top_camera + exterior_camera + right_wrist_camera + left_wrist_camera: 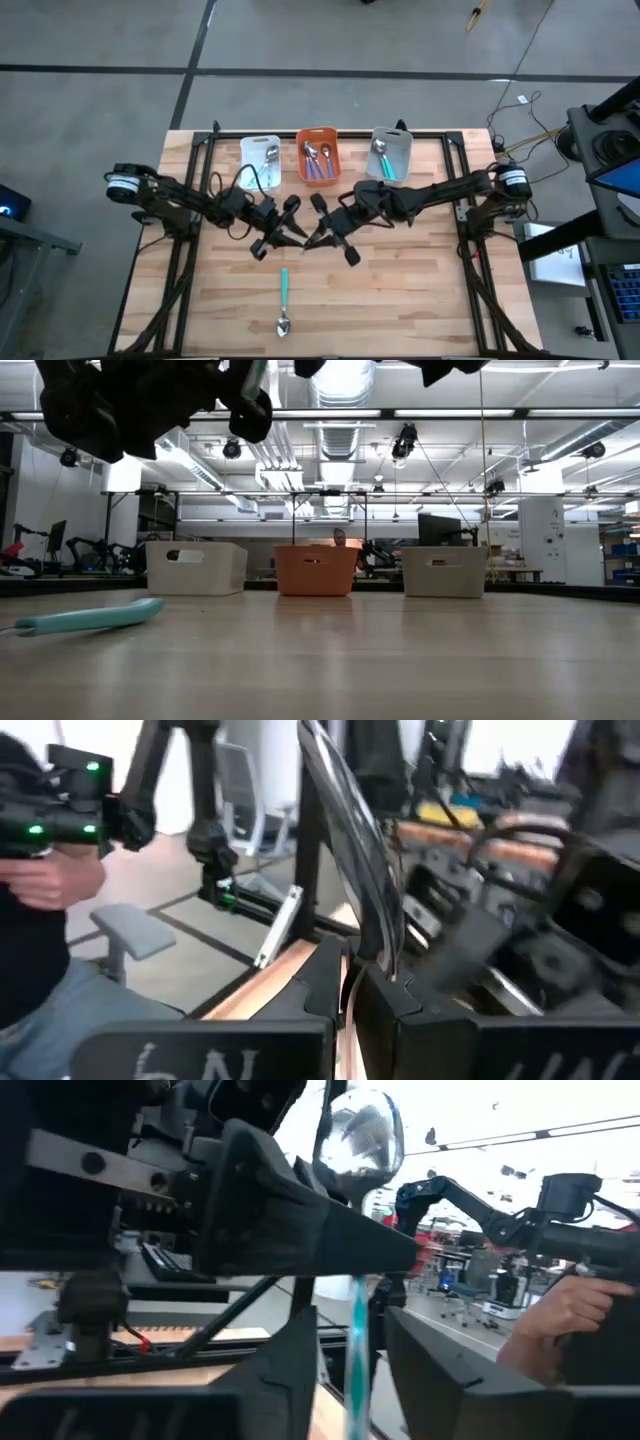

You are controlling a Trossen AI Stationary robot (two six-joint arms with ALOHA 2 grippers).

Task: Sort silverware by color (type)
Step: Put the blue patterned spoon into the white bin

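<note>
- Most of the silverware looks sorted to me: the white bin, orange bin and grey bin along the far edge each hold spoons.
- One teal spoon lies alone on the worktop near the front, not yet binned.
- Both arms meet mid-worktop over a handoff.
- My right claw is pressed together, pinching a spoon.
- My left claw stands partly spread around a teal-handled spoon; probably the same one.

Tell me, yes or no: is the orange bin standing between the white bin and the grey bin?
Yes: seen from above, the orange bin stands in the row's middle, with the white bin on one side and the grey bin on the other.
</note>
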